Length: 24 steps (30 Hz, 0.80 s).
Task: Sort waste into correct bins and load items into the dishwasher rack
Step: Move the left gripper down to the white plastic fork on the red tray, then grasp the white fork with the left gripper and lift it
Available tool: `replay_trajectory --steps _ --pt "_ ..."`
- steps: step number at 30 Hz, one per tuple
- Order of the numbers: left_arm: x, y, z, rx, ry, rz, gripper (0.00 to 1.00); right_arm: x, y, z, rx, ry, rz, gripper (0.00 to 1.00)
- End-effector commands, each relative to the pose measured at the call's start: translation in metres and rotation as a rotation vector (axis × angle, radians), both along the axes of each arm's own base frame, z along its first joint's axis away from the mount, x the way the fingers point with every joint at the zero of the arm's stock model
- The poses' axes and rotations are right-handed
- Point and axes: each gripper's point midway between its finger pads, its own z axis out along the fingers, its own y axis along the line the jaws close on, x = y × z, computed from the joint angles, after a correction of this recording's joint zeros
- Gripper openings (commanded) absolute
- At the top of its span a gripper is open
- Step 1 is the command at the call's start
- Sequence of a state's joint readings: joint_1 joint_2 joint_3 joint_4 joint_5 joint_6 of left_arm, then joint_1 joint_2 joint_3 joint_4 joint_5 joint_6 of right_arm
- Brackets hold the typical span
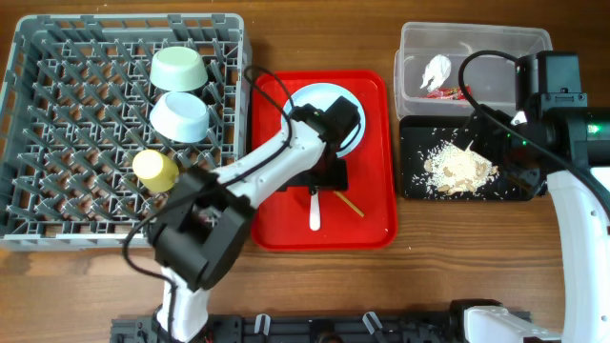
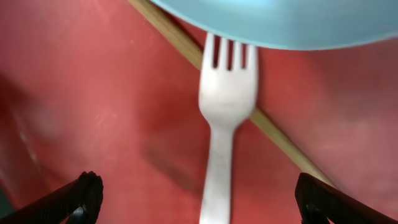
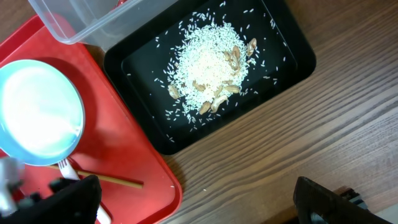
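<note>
The white fork [image 1: 314, 211] lies on the red tray [image 1: 372, 114], below the pale blue plate [image 1: 319, 98]. My left gripper [image 1: 324, 181] hovers over the fork's upper end. In the left wrist view it [image 2: 202, 202] is open, with the fork [image 2: 227, 106] between its fingers and untouched. The mint-green bowl [image 1: 179, 69], light blue bowl [image 1: 181, 115] and yellow cup [image 1: 155, 169] sit in the grey rack [image 1: 57, 114]. The clear tub [image 1: 477, 43] holds the tissue [image 1: 437, 69] and red wrapper [image 1: 446, 92]. Rice scraps [image 1: 457, 167] lie in the black tray [image 1: 419, 143]. My right gripper [image 3: 199, 199] is open and empty over the black tray.
A thin wooden stick [image 1: 349, 204] lies on the red tray crossing under the fork, its upper end under the plate's edge [image 2: 180, 43]. The right arm [image 1: 558, 95] stands over the right end of the tub and black tray. Cables loop over both.
</note>
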State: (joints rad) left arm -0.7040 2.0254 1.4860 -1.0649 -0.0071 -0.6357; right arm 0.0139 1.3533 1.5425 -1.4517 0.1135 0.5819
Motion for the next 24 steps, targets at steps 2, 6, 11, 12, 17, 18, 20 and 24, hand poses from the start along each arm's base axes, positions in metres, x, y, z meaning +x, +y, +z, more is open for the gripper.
replay_trajectory --steps 2,6,11,12,17,18,20,24 --pt "0.003 0.006 -0.025 0.047 0.021 0.034 0.99 -0.002 -0.004 0.005 -0.018 -0.018 -0.003 1.0" --pt "0.005 0.007 -0.036 0.057 0.032 0.039 0.89 -0.002 -0.004 0.005 -0.018 -0.018 -0.003 1.0" --pt "0.005 0.009 -0.039 0.063 0.039 0.039 0.76 -0.002 -0.004 0.005 -0.018 -0.018 -0.003 1.0" --pt "0.006 0.01 -0.039 0.064 0.037 0.042 0.76 -0.002 -0.004 0.005 -0.018 -0.018 -0.003 1.0" --pt "0.019 0.025 -0.039 0.062 0.03 0.093 0.75 -0.002 -0.004 0.005 -0.018 -0.018 -0.003 1.0" --pt "0.024 0.03 -0.039 0.059 0.028 0.113 0.76 -0.002 -0.004 0.005 -0.018 -0.018 -0.004 1.0" --pt "0.029 0.036 -0.039 0.055 0.025 0.135 0.76 -0.002 -0.004 0.005 -0.018 -0.018 -0.004 1.0" --pt "0.043 0.035 -0.04 0.006 -0.001 0.165 0.62 -0.002 -0.004 0.005 -0.015 -0.018 -0.005 1.0"
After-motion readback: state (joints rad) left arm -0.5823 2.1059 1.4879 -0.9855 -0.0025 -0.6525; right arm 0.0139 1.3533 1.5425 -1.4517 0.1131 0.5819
